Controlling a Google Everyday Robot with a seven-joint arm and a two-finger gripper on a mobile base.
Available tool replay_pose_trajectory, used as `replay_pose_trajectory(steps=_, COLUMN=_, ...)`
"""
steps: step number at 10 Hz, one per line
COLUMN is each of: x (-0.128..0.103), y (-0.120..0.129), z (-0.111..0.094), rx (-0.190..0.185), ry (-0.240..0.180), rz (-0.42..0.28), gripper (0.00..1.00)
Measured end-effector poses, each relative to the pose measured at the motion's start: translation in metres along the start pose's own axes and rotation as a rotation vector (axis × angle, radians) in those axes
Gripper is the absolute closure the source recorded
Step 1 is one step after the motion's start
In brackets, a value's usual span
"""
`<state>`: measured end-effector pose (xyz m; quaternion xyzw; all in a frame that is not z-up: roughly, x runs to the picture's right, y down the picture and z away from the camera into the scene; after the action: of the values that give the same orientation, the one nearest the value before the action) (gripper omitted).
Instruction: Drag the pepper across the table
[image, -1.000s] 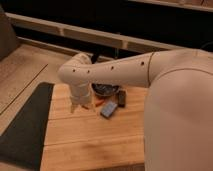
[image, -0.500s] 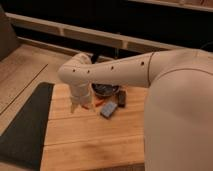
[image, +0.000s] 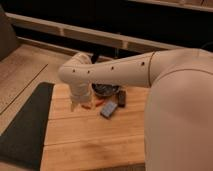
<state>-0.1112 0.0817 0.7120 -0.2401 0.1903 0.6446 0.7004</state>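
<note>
**Camera view, sole view on record.**

- Arm (image: 115, 72): large, white, reaching in from the right and bending down at its end over the far left part of the tabletop.
- Hand (image: 76, 105): at the arm's lower end, well above the wood and clear of the surface. It is partly open and not clamped on anything.
- Pepper (image: 93, 105): slim red-orange piece lying flat, lower than the hand and to its right. Contact between the two cannot be made out.
- Tabletop (image: 90, 142): light wooden planks with visible seams; the near half is bare wood.
- Blue-grey block (image: 109, 109): lying just right of the pepper.
- Black object (image: 121, 98): rectangular, just beyond the block.
- Dark bowl (image: 105, 90): behind the pepper, partly hidden by the arm.
- Dark grey mat (image: 25, 125): alongside the tabletop's left edge.

**Step in hand (judged):** hovering above the table before the drag.

**Handling notes (judged):**
- Keep light downward pressure, so the slim piece slides with the hand and does not roll free.
- Draw it toward the near planks, away from the block and bowl.
- Move slowly and level, and stop short of the edge by the mat.
</note>
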Motion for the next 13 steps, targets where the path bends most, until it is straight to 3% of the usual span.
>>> replay_pose_trajectory(steps=1, x=-0.015, y=0.002, z=-0.003, rx=-0.020, ry=-0.062, rz=-0.013, gripper=0.35)
replay_pose_trajectory(steps=3, x=-0.058, y=-0.009, z=-0.017, rx=-0.074, ry=-0.240, rz=-0.032, gripper=0.35)
replay_pose_trajectory(steps=4, x=-0.073, y=-0.020, z=-0.023, rx=-0.087, ry=-0.304, rz=-0.030, gripper=0.35)
replay_pose_trajectory(steps=5, x=-0.080, y=-0.025, z=-0.027, rx=-0.095, ry=-0.339, rz=-0.033, gripper=0.35)
replay_pose_trajectory(steps=8, x=-0.083, y=-0.024, z=-0.027, rx=-0.100, ry=-0.351, rz=-0.038, gripper=0.35)
replay_pose_trajectory(steps=10, x=-0.086, y=-0.055, z=-0.001, rx=-0.101, ry=-0.321, rz=0.024, gripper=0.35)
replay_pose_trajectory(steps=13, x=-0.104, y=-0.095, z=0.038, rx=-0.121, ry=-0.312, rz=0.102, gripper=0.35)
